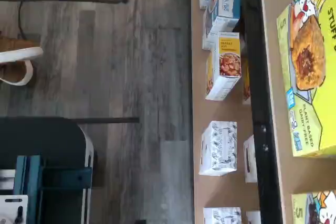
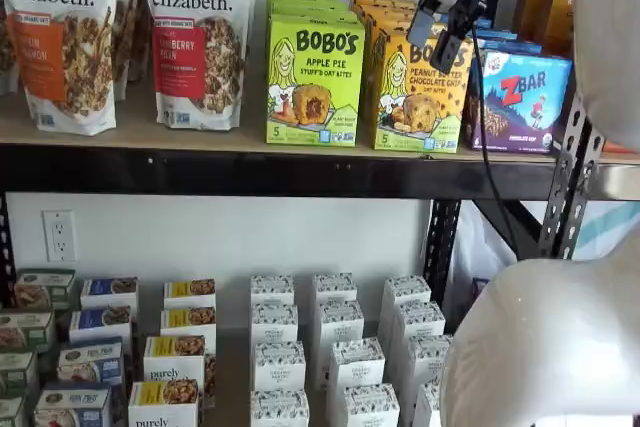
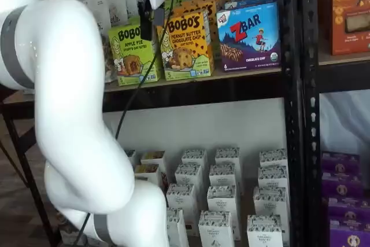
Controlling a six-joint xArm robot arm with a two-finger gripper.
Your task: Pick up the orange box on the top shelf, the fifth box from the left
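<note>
Orange box [image 2: 418,89] stands upright on the top shelf [image 2: 200,169], printed face toward the room, its long side running up and down; more cartons of the same kind line up behind it toward the back wall. Smooth printed cardboard, orange-yellow, square-cornered, a green strip along the foot, a cartoon girl and an oat bite pictured on the front. Left to right along the shelf in a shelf view: two soft, crinkled granola pouches [image 2: 196,37], the lime-green Apple Pie box [image 2: 314,77], the orange box just beside it, then the blue Zbar box [image 2: 518,99] close on its other side. The shelf is a light tan board with a thick black metal front beam; perforated black uprights [image 2: 566,187] stand at the right end. Gripper [image 2: 452,22]: white body, black fingers pointing downward, a gap plainly showing between them, nothing held. It hangs in front of the orange box's upper part, toward its right top corner in one shelf view and over its left edge in the other [image 3: 146,20]; whether it touches the carton cannot be told. A black cable [image 2: 487,137] drops beside it. The glossy white arm [image 3: 69,114] fills the foreground. The wrist view shows the Apple Pie carton's face [image 1: 310,72], grey wood-grain floor [image 1: 131,77] and small cartons on a lower shelf [image 1: 219,148]; the orange box cannot be made out there.
</note>
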